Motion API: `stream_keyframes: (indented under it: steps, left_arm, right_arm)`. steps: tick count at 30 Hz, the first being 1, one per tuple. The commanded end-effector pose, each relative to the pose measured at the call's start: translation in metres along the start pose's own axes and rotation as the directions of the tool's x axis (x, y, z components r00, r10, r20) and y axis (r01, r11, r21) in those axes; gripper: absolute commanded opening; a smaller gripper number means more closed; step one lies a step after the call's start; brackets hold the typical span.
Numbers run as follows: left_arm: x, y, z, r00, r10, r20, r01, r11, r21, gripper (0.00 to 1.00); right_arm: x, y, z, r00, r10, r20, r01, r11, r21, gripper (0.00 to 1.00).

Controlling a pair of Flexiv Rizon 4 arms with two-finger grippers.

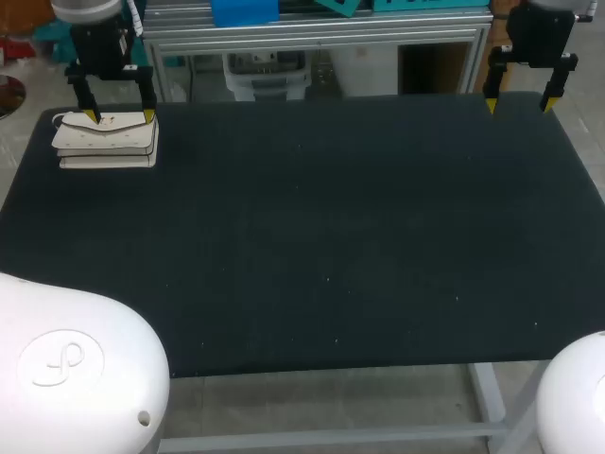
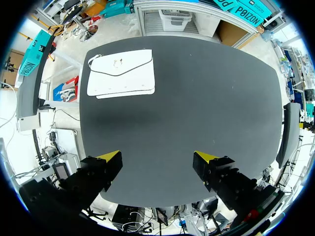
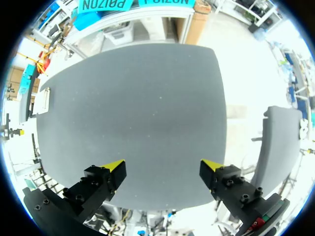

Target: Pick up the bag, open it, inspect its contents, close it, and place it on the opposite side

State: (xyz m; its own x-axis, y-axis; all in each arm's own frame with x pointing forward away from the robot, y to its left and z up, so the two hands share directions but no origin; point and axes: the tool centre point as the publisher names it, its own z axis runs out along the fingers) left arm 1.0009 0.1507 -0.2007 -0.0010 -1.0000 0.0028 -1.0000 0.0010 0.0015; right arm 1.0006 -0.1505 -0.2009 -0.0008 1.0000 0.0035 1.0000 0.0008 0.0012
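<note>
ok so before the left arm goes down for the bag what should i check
1. Left claw open: ok, its fingers are wide apart with nothing between them.
2. Bag found: ok, it lies flat near the table's far left corner.
3. Bag flap shut: ok, it looks closed.
4. Claw centred over the bag: not ok, in the left wrist view the bag sits ahead of the fingers and off to one side.
5. Right claw out of the way: ok, it is open at the far right edge.

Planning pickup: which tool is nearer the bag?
The left tool, open above the corner holding the white bag; the right tool hangs at the opposite corner.
</note>
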Motion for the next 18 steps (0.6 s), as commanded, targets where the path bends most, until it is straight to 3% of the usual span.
stream_keyframes:
  steps: [1, 17, 18]
  left_arm:
    - [0.0004, 0.0004, -0.0005, 1.000, 0.000, 0.002, 0.000, 1.000, 0.000, 1.00]
    - [-0.0020, -0.0010, 0.0002, 1.000, 0.013, -0.021, -0.013, 1.000, 0.001, 1.00]
    - [-0.0033, -0.0018, 0.0007, 0.999, 0.022, -0.031, -0.021, 1.000, 0.013, 1.00]
  right_arm:
    - [0.0003, 0.0001, -0.0006, 1.000, 0.000, 0.001, 0.000, 1.000, 0.001, 1.00]
    - [0.0003, 0.0001, -0.0006, 1.000, 0.000, 0.001, 0.000, 1.000, 0.001, 1.00]
    - [0.0048, 0.0006, 0.0004, 0.997, -0.054, -0.051, 0.053, 0.998, -0.023, 1.00]
